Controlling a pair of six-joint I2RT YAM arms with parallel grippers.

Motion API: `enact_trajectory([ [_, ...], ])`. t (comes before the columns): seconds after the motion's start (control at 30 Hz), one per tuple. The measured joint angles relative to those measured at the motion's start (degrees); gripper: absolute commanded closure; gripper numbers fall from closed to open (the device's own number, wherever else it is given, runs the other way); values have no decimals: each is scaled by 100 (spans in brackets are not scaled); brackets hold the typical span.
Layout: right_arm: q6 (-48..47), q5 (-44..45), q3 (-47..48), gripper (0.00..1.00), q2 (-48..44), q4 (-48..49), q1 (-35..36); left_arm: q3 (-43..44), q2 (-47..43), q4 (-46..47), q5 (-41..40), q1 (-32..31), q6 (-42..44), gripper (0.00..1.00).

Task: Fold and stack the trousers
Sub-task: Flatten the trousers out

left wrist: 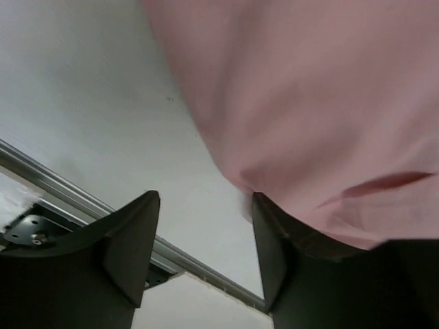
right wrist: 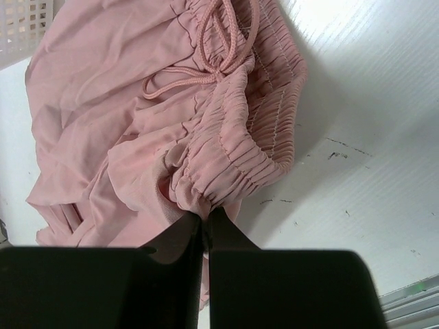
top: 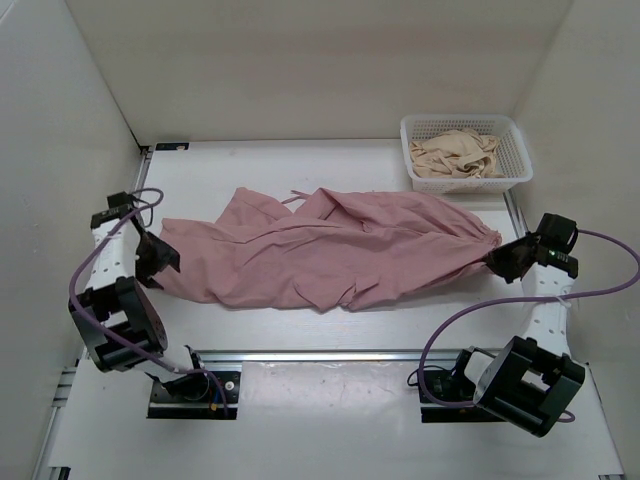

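Though the trousers lie unfolded on the table, right gripper pinches their waistband, left gripper gapes; folding remains.

my left arm had white links and black joint blocks | my right arm looked alike | my cables were purple | my fingers were matte black wedges
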Motion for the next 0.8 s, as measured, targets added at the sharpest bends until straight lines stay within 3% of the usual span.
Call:
enact_trajectory([
  [0.2,-35,-4,-70,100,-37,-9,0,-575,479,337,63,55,-299,32],
  [0.57,-50,-28,-70,100,-55,-7,0,-166,1740,817,-485,190,-702,32],
  [0.8,-52,-70,-70,100,-61,-7,0,-114,1764,868,-629,190,-599,28],
])
